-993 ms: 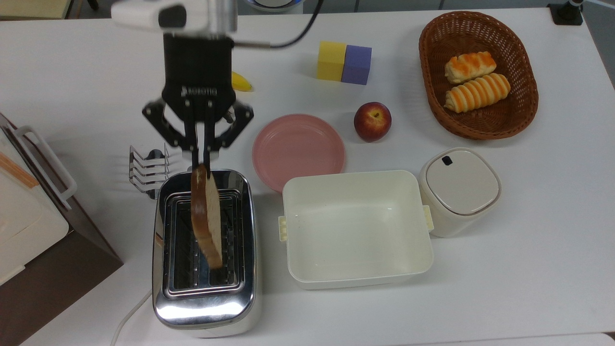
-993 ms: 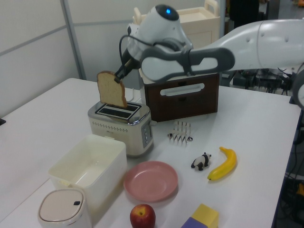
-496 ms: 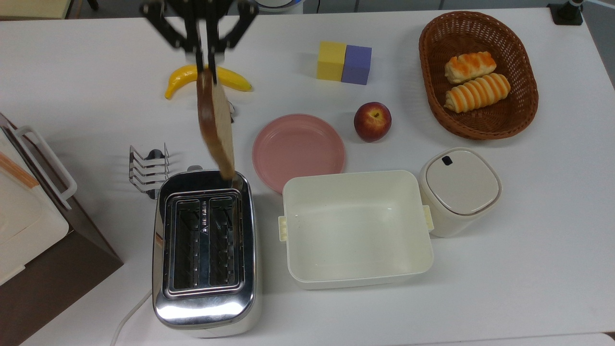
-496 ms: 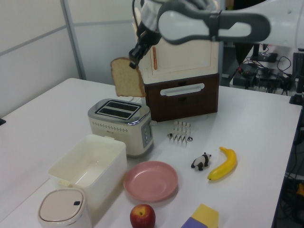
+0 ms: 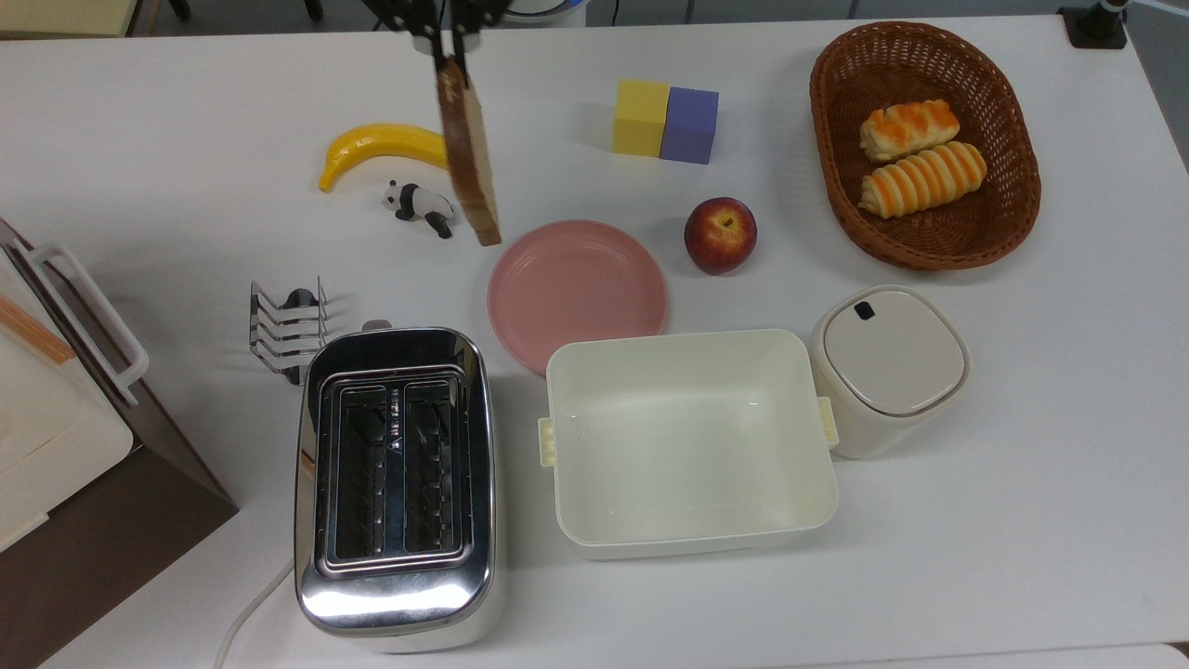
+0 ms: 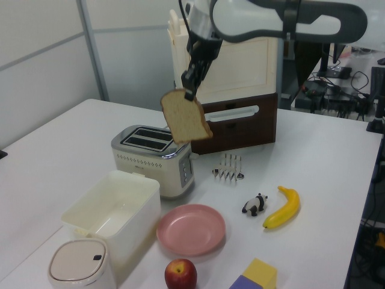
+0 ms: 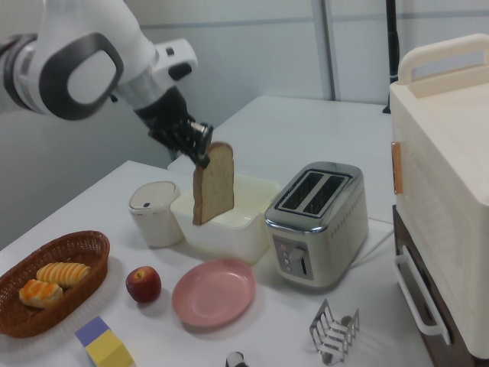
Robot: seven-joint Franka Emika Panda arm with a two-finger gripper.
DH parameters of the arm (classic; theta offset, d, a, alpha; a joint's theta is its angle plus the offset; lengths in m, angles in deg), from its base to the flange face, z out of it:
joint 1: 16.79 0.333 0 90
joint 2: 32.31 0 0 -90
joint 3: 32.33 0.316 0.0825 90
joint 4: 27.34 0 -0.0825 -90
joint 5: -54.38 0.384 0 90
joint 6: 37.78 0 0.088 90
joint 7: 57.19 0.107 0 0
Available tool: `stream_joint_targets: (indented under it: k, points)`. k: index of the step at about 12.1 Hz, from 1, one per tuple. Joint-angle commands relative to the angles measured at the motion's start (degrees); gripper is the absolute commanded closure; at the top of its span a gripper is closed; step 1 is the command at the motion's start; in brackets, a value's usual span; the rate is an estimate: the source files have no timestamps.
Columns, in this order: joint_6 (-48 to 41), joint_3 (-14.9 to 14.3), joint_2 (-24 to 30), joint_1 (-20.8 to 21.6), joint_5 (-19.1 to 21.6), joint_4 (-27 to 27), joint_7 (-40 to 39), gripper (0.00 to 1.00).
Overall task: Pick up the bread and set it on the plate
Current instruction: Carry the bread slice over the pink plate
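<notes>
The bread (image 5: 469,153) (image 6: 186,115) (image 7: 213,183) is a tan slice with a brown crust, hanging high in the air from its top edge. My gripper (image 5: 448,48) (image 6: 190,91) (image 7: 202,159) is shut on it. The slice hangs edge-on in the top view, over the table just left of the pink plate (image 5: 577,294) (image 6: 191,229) (image 7: 213,293). The plate lies bare on the white table between the chrome toaster (image 5: 395,488) (image 6: 155,158) (image 7: 314,222) and a red apple (image 5: 720,234).
A cream tub (image 5: 687,441) and a lidded canister (image 5: 887,367) stand beside the plate. A banana (image 5: 376,149), toy panda (image 5: 418,206), toast rack (image 5: 283,330), yellow and purple blocks (image 5: 664,121), and a basket of rolls (image 5: 924,144) lie around. A brown cabinet (image 6: 231,120) stands behind the toaster.
The gripper has lifted the bread up out of the toaster slot and carried it away toward the plate. It now hangs beside the plate instead of over the toaster.
</notes>
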Motion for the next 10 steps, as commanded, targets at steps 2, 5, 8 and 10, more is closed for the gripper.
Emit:
stream_joint_targets:
  k: [2, 5, 8, 10]
  points:
    - [0.1, 1.0, -1.0, 0.6, -2.7, -5.4, -2.3, 1.0]
    - [0.2, 1.1, -3.9, 1.9, -7.0, -7.7, -2.6, 1.0]
    - [0.3, 1.1, -4.7, 2.6, -9.6, -10.4, -2.5, 1.0]
    - [0.2, 1.5, -4.7, 3.1, -9.8, -11.8, -2.2, 1.0]
